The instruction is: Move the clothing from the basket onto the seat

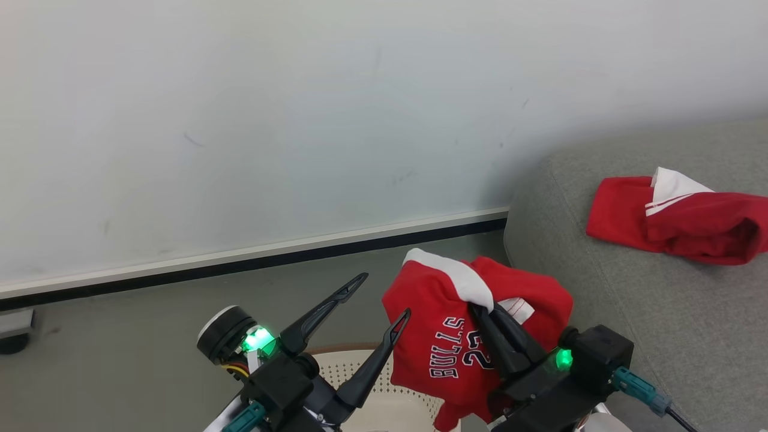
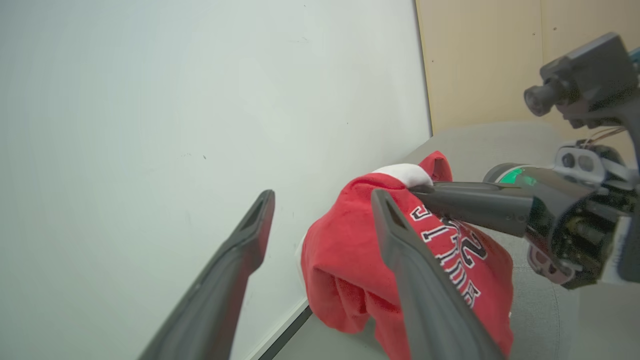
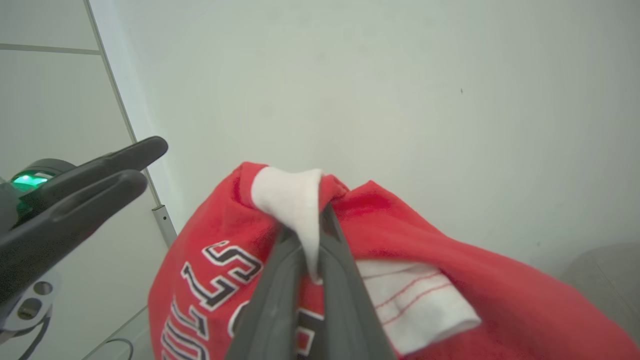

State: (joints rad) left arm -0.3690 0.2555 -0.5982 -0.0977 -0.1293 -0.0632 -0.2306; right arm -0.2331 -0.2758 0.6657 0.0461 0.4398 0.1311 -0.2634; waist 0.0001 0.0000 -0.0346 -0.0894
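**Risks (est.)**
- Slip: the right pincer (image 1: 482,310) is clamped on a narrow fold of white trim (image 3: 295,200) only. The rest of the BULLS 23 jersey (image 1: 432,318) hangs free as a bunch, so its wt. may pull the fold out.
- Drop zone: the jersey is in the air above the basket (image 1: 345,367), short of the seat (image 1: 600,288). If released here it falls back in or onto the floor (image 1: 150,336).
- Snag: the left pincer (image 1: 386,294) has one fingertip just beside the cloth. A sideways carry could drag the hem on it.

**Pose**
- R arm: raised, fingers shut, pointing up-left in the head view.
- L arm: raised alongside, fingers spread, holding nothing.
- 2nd red garment (image 1: 678,222): lying on the seat.
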